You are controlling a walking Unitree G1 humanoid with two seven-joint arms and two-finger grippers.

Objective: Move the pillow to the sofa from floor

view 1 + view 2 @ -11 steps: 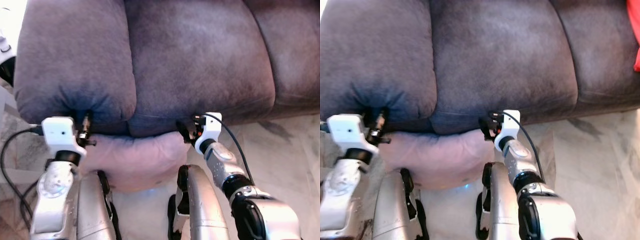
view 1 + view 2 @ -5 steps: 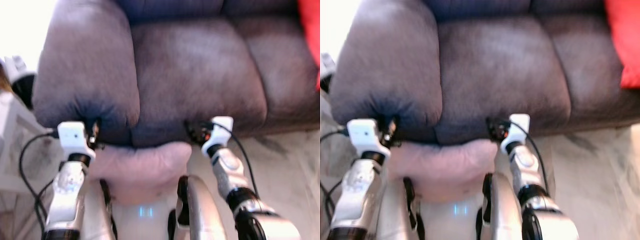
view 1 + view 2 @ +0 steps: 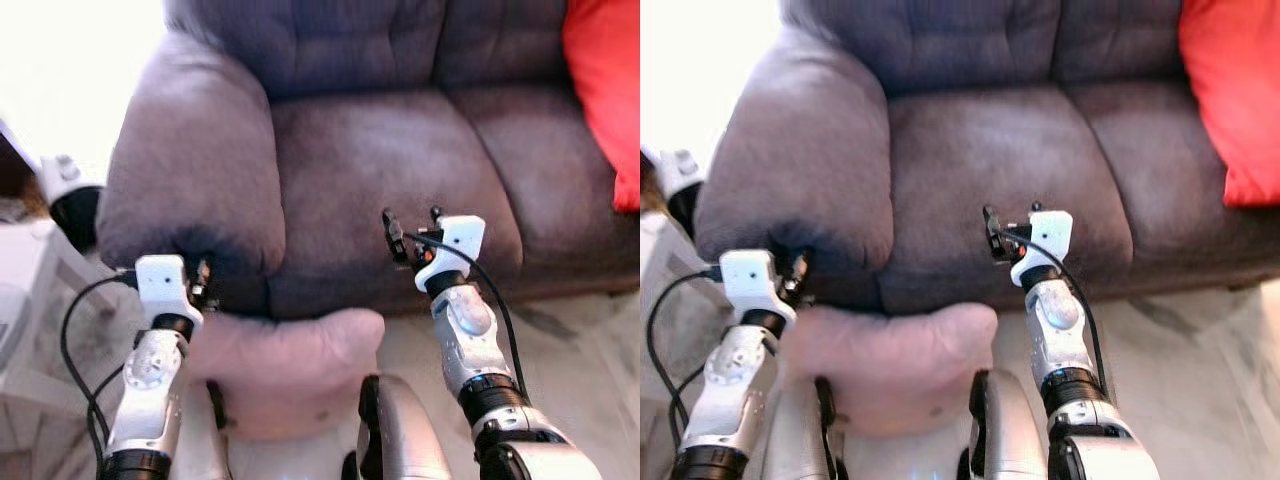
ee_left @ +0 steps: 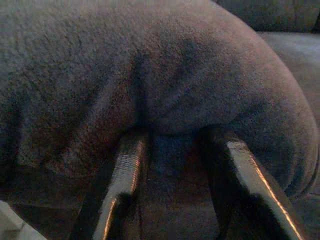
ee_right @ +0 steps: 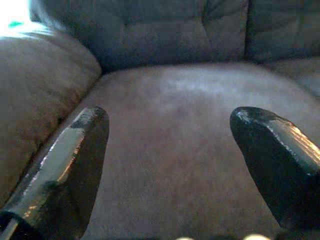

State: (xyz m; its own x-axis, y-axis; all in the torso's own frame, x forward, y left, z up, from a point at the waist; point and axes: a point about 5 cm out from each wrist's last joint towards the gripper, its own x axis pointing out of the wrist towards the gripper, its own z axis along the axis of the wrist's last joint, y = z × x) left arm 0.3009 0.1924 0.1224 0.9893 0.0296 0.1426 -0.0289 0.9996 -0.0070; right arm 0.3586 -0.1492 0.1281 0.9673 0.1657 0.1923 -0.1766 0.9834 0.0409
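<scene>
Pillow: pale pink, low in front of the sofa, wedged between the robot's body and the sofa's front edge, below the seat, not yet on it. Appears wedged in place rather than gripped by fingers.

Left gripper: at the pillow's left end, fingers slightly apart, tips pressed into the armrest front and denting the plush. Nothing between them but armrest fabric. Right gripper: raised over the seat's front edge, fingers spread wide, holding nothing, aimed across the seat cushion toward the backrest.

To do the lift well, probably: free the left tips from the armrest first, since pushing on would only jam them deeper. Then take hold of both ends evenly so the soft pillow does not slump out below. Raise until its underside clears the seat edge, then carry forward and let go over the middle cushion, away from the red cushion at the far right.

Hard to make out: whether the pillow rests on the floor or is wedged above it, though its lower edge is mostly in view. Contact of the right forearm with the pillow not clearly seen. Left side washed out by bright light; a white object with a dark base there cannot be identified. Head views slightly blurred.
</scene>
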